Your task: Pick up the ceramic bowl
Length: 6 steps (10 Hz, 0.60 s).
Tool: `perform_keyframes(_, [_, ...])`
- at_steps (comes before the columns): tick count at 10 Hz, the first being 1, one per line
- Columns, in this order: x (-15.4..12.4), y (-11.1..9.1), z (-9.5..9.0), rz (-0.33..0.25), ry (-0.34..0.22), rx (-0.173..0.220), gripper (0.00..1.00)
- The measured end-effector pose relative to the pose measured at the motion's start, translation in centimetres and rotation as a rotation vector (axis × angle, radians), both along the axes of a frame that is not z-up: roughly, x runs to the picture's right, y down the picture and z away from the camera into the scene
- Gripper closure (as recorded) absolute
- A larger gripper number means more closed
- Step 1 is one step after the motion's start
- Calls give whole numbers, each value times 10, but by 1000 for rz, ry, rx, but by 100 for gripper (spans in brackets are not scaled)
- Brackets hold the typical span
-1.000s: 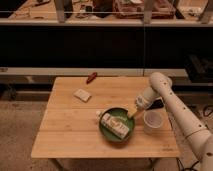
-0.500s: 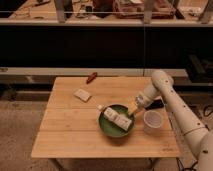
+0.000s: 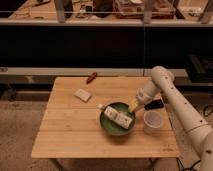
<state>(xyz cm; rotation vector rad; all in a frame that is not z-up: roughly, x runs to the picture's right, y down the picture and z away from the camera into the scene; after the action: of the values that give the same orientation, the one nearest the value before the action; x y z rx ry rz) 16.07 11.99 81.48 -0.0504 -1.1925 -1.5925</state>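
Observation:
The ceramic bowl (image 3: 111,126) is a wide, shallow, dark-green dish just above the right half of the wooden table (image 3: 70,135). A white packet (image 3: 118,116) lies inside it. My gripper (image 3: 134,106) is at the bowl's far right rim, at the end of the white arm (image 3: 172,100) that reaches in from the right. It holds the rim.
A translucent white cup (image 3: 152,121) stands just right of the bowl, under my arm. A black object (image 3: 155,104) lies behind the cup. A pale packet (image 3: 82,94) and a red object (image 3: 91,77) lie on the far left part. A dark shelf unit stands behind the table.
The bowl with its packet has risen slightly above the table. My gripper has stayed at its right rim, moving a little with it.

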Motion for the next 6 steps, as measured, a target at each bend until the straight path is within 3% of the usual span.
perform_keyframes(3, [-6,-13,-19,-12,-1,45,82])
perform_keyframes(6, [-18,-20,-33,-18,-21,61,82])
